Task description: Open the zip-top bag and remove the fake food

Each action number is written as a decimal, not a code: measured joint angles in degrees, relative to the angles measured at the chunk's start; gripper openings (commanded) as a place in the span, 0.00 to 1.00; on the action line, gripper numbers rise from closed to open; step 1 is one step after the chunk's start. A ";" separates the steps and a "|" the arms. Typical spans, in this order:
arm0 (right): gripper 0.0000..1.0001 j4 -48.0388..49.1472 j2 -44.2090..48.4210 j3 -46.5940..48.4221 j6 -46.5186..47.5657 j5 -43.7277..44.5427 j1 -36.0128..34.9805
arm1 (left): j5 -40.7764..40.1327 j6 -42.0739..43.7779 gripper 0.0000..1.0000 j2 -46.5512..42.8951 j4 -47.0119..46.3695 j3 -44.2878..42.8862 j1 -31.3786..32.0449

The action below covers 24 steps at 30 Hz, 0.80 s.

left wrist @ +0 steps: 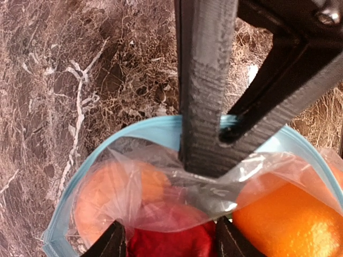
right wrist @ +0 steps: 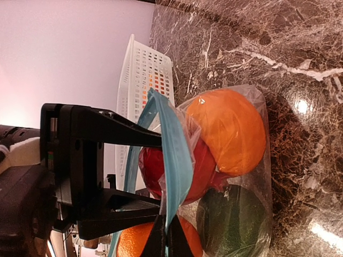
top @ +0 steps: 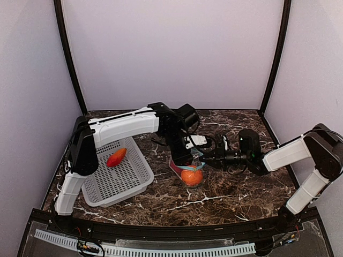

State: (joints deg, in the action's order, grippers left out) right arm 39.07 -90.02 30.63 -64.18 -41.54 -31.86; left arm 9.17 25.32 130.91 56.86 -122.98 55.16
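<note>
As we read across the dark marbled desk [top: 230,198] from its left edge, the white perforated basket [top: 126,179] comes first, lying flat near the left arm's base. One elongated red-orange piece [top: 116,157] lies inside it, toward the far end, alone.

Left arm [top: 123,126]: reaches over the basket's far rim toward mid-desk, wrist bent downward. Left end effector [left wrist: 171,242] points down into the mouth of the zip-top bag [top: 192,174]. Its fingers [left wrist: 113,243] stand partly apart, one on each side of the round red piece [left wrist: 171,235], right against it. Whether they press on it we cannot tell.

Bag: sits on the desk at centre, near the basket's right side but apart from it, mouth up and open. The light teal zip strip [right wrist: 179,160] curves round the opening. Through the clear film, in the left wrist view, we note a first orange [left wrist: 107,193] left of the red piece and a second orange [left wrist: 289,225] right of it. The right wrist view adds a dark green piece [right wrist: 230,222] low in the bag. All four pieces are inside the bag.

Right end effector [right wrist: 163,238]: jaws closed, pinching the zip strip at the bag's right-hand lip, that edge raised off the desk.

Right arm [top: 289,152]: stretches in from the right side, low and nearly level over the desk.
</note>
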 measured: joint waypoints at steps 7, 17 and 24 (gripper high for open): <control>0.00 0.68 -0.15 -0.11 -0.22 -0.02 0.04 | -0.26 0.33 0.76 -1.79 0.24 -0.63 -0.02; 0.00 0.96 -0.48 -0.11 -0.22 -0.44 0.04 | -2.84 2.60 0.77 -3.67 3.37 0.46 0.55; 0.00 1.25 -1.27 -0.11 -0.39 -0.70 0.04 | -4.55 4.07 0.77 -3.98 3.45 3.48 0.79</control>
State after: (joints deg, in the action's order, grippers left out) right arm 40.32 -91.29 30.52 -64.58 -42.24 -31.81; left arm 4.62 29.39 126.93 60.31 -119.50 55.94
